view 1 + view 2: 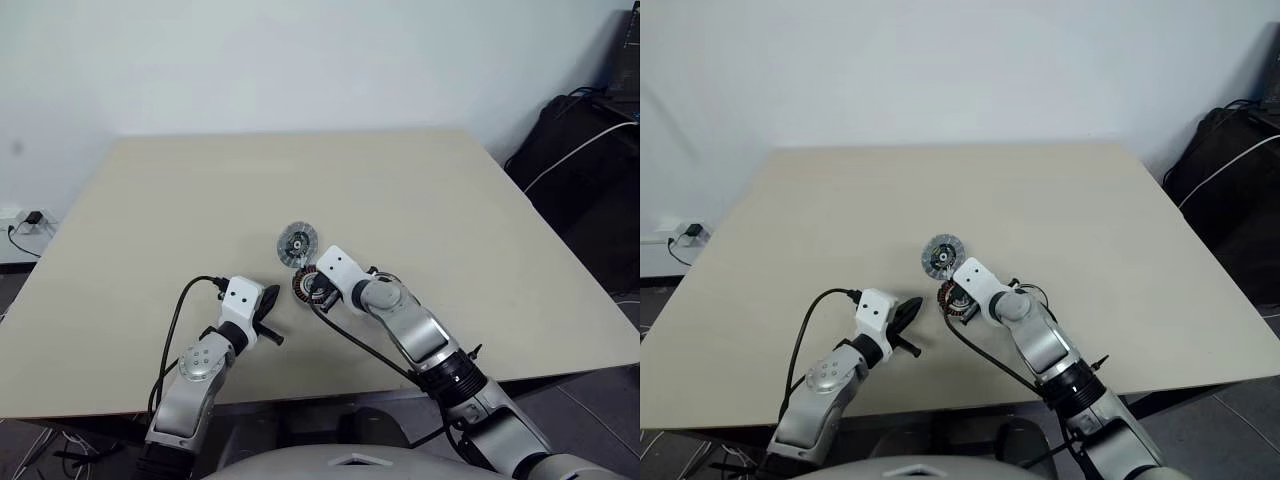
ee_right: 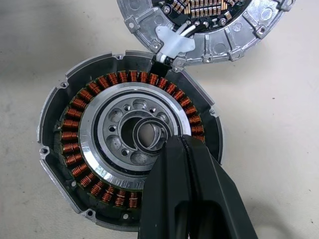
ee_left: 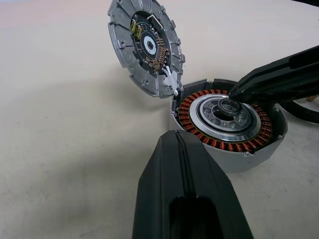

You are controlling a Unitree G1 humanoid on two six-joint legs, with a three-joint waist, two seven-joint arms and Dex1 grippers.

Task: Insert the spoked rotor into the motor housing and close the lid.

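- Left gripper (image 1: 268, 322), jaws shut and empty, is hovering just short of the motor housing (image 2: 130, 139).
- Desk (image 1: 420, 190) is offering wide open room; edges well apart.
- Housing is sitting mid-desk, the rotor seemingly seated.
- Lid (image 3: 145, 46) is leaning open at the housing's rim.
- Right gripper (image 2: 185, 144), jaws shut on a small thin metal ring, is poised over the hub; pushing off-centre could skid the housing.

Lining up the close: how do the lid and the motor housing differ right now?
The motor housing sits flat on the table, showing copper windings around a silver centre; the lid stands tilted open beside it, showing a circuit board with a dark centre. The housing is deeper, the lid a thin disc. Both are round, grey-rimmed, joined by a white connector.
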